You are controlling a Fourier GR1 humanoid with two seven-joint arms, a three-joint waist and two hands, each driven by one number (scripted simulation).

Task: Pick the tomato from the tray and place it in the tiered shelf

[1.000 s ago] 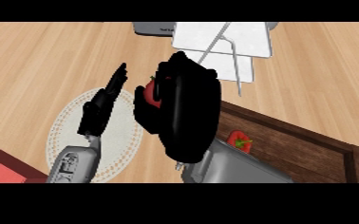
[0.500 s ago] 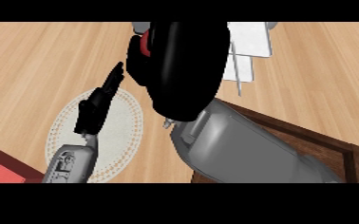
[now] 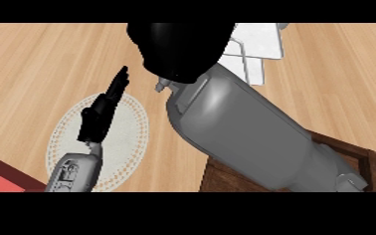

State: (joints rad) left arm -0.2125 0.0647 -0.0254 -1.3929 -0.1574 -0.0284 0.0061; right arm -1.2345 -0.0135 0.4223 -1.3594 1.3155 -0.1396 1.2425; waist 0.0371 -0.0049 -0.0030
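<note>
Tomato: not visible anywhere in the frame, so its position, long axis and pointing direction can't be told.

Right hand [image 3: 180, 47] fills the upper centre, a black mass seen from its back. Its fingers are out of sight on the far side, so spread, pressed or pinching: cannot tell. The grey right forearm [image 3: 246, 129] runs from that hand down to the lower right edge and covers a lot of the scene.

Shelf [image 3: 253, 47], white, sits at the upper right of centre, mostly behind the right hand. Only parts of two flat white tiers, one below the other, and a thin grey wire frame show. What lies in it can't be seen.

Tray [image 3: 220, 176], dark brown wood, at lower right, largely under the right forearm. A stretch of its left wall and a corner at the right show. The visible strip of its inside is bare; the rest is covered.

Left hand [image 3: 103, 109] at left of centre, fingers straight and pressed together, pointing toward the upper right, holding nothing. It hangs over a pale oval mat [image 3: 129, 129] on the light wood counter [image 3: 51, 59]. Grey left forearm [image 3: 73, 172] enters from the lower left edge. A red patch [image 3: 15, 179] shows at the lower left corner.
</note>
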